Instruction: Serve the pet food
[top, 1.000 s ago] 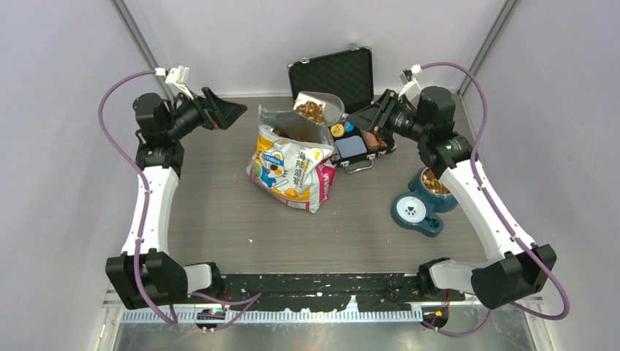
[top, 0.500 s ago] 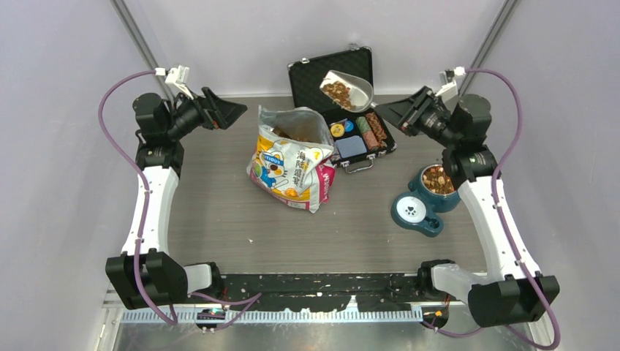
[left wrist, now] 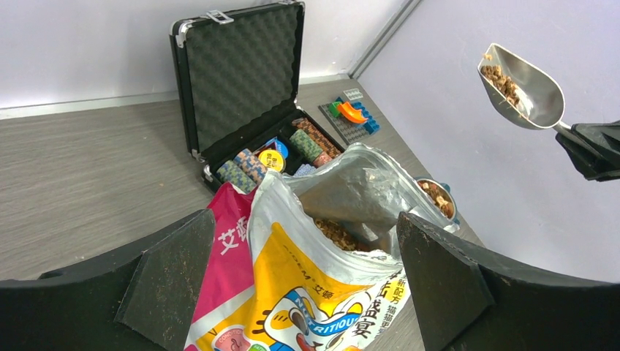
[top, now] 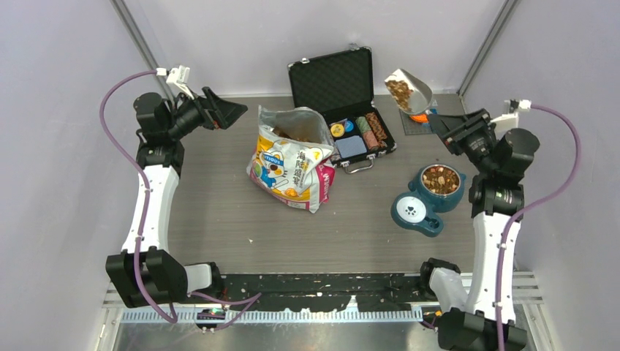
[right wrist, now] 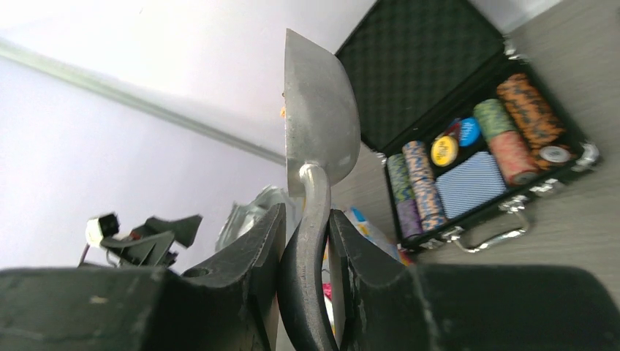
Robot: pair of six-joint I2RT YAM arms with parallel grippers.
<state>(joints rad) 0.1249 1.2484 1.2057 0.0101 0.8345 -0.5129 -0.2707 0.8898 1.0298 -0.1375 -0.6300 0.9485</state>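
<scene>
A metal scoop (top: 409, 88) with a heap of pet food (top: 398, 91) in it hangs in the air at the back right, beyond the teal bowl (top: 422, 184). My right gripper (top: 450, 123) is shut on the scoop's handle (right wrist: 311, 241). The bowl holds more kibble (top: 441, 178). The printed bag (top: 292, 157) stands open mid-table with kibble (left wrist: 336, 234) inside. My left gripper (top: 227, 113) is open and holds nothing, raised at the back left and facing the bag (left wrist: 307, 292). In the left wrist view the scoop (left wrist: 530, 88) shows at the upper right.
An open black case (top: 333, 77) with poker chips (top: 365, 126) lies behind the bag. A small baseplate with an orange piece (top: 418, 118) sits under the scoop. A paw-print dish (top: 409, 210) joins the bowl's front. Grey walls enclose the table.
My right arm has swung the loaded scoop from above the bag, rightward past the case, to the back right behind the bowl. The left arm has not moved.
</scene>
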